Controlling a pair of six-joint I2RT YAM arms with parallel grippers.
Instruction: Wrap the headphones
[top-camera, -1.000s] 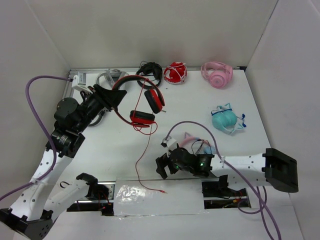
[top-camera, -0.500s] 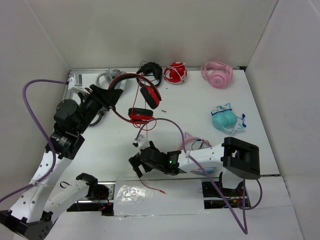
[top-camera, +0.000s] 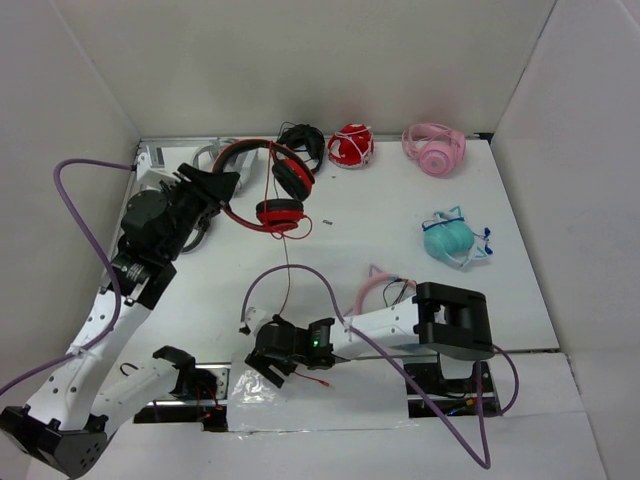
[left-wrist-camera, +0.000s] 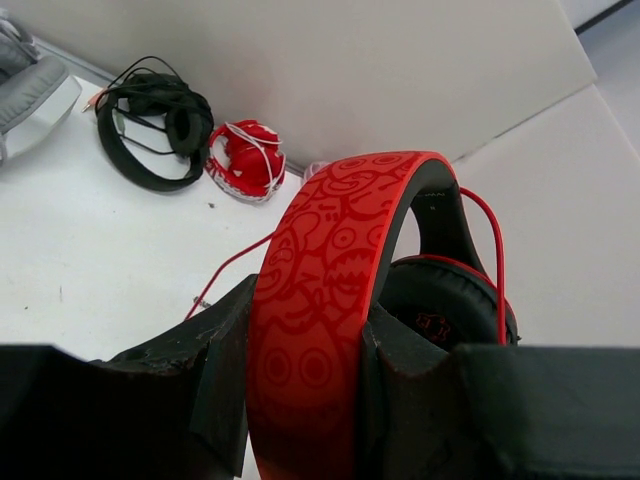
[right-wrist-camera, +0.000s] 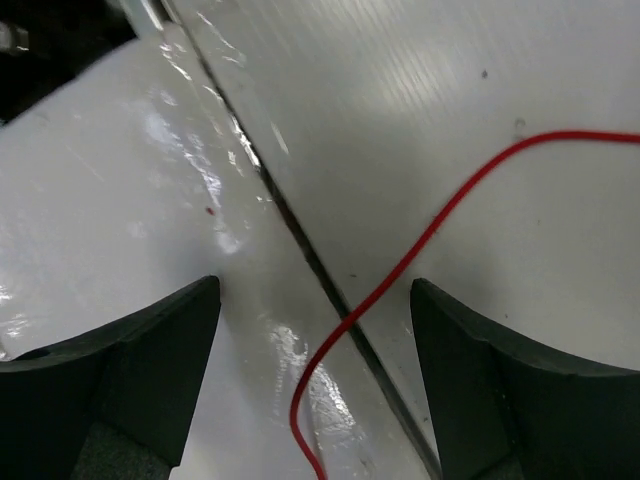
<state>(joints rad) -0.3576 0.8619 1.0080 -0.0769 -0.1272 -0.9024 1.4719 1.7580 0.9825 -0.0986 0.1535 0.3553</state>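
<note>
My left gripper (top-camera: 213, 186) is shut on the red headband of the headphones (top-camera: 268, 182) and holds them up off the table at the back left. In the left wrist view the patterned red band (left-wrist-camera: 320, 300) sits clamped between my black fingers, with a black ear pad (left-wrist-camera: 440, 305) behind. The thin red cable (top-camera: 285, 290) hangs from the ear cups down to the table's front edge. My right gripper (top-camera: 262, 362) is open, low over the front edge. In the right wrist view the cable (right-wrist-camera: 400, 268) runs between the open fingers (right-wrist-camera: 150, 340), touching neither.
Along the back wall lie grey headphones (top-camera: 215, 152), all-black headphones (top-camera: 300, 138), a small red bundle with white cord (top-camera: 350, 146) and pink headphones (top-camera: 433, 148). A teal headset (top-camera: 455, 240) lies at the right. A pink headset (top-camera: 378, 283) sits by the right arm. A purple hose (top-camera: 300, 275) loops over the table.
My left gripper has moved the headphones slightly down and back toward the wall. My right arm has swept left and nearer along the cable, down to the table's front edge.
</note>
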